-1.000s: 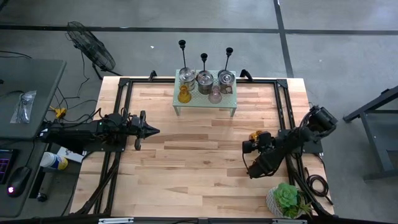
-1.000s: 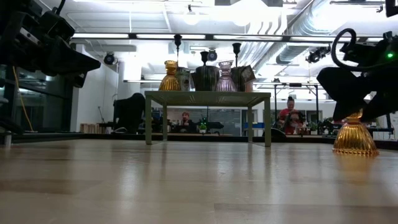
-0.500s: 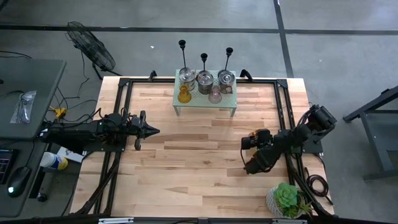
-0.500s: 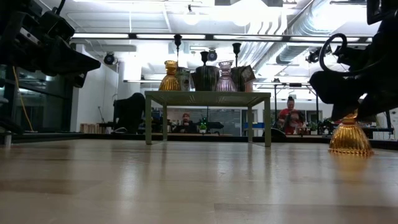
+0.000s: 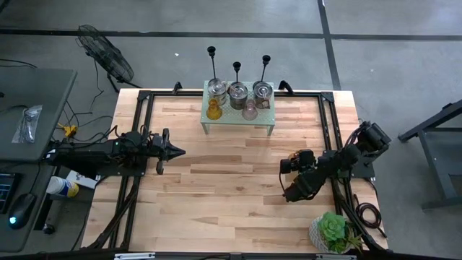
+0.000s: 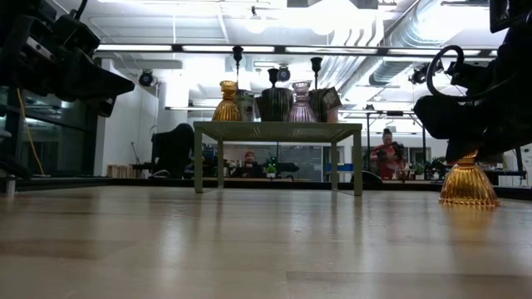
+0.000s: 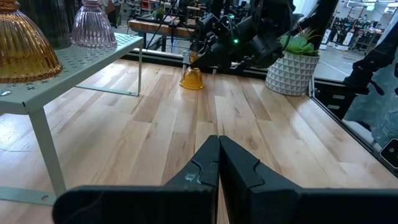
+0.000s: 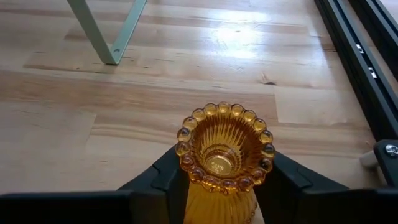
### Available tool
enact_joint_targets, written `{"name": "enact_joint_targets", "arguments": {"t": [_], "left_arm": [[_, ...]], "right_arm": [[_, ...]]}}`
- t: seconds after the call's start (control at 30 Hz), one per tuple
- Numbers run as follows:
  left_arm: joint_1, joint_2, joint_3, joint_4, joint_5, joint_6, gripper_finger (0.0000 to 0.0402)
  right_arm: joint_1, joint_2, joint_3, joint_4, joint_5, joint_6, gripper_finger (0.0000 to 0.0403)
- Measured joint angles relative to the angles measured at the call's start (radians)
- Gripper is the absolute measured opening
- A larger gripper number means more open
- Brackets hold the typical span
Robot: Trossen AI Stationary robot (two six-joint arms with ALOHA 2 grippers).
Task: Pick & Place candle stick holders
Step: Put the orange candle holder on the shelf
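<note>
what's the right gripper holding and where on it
The right gripper is closing round an amber glass candle holder, one finger on each side of its neck just under the beaded rim; whether the fingers touch it cannot be told.

Right gripper (image 8: 221, 180) has shifted slightly to the left since 1 s ago, and its fingers (image 8: 166, 177) have drawn in around the amber glass holder (image 8: 222, 165). In the low view, that holder (image 6: 469, 184) sits a little further left than before.
</note>
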Motion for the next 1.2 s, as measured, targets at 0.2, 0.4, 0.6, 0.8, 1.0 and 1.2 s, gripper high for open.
{"name": "enact_joint_targets", "arguments": {"t": [0.2, 0.4, 0.6, 0.8, 1.0, 1.2], "left_arm": [[0.000, 0.000, 0.000, 0.000, 0.000, 0.000, 0.0000], [0.000, 0.000, 0.000, 0.000, 0.000, 0.000, 0.0000], [0.000, 0.000, 0.000, 0.000, 0.000, 0.000, 0.0000], [0.000, 0.000, 0.000, 0.000, 0.000, 0.000, 0.0000], [0.000, 0.000, 0.000, 0.000, 0.000, 0.000, 0.0000], [0.000, 0.000, 0.000, 0.000, 0.000, 0.000, 0.0000]], "right_arm": [[0.000, -0.024, 0.000, 0.006, -0.007, -0.002, 0.0124], [0.000, -0.053, 0.000, 0.006, -0.015, -0.032, 0.0124], [0.000, -0.115, 0.038, -0.015, -0.007, -0.146, 0.0124], [-0.042, -0.180, 0.124, -0.049, 0.010, -0.302, 0.0124], [-0.136, -0.232, 0.266, -0.047, 0.064, -0.580, 0.0124], [-0.247, -0.240, 0.422, -0.056, 0.078, -0.854, 0.0124]]}}
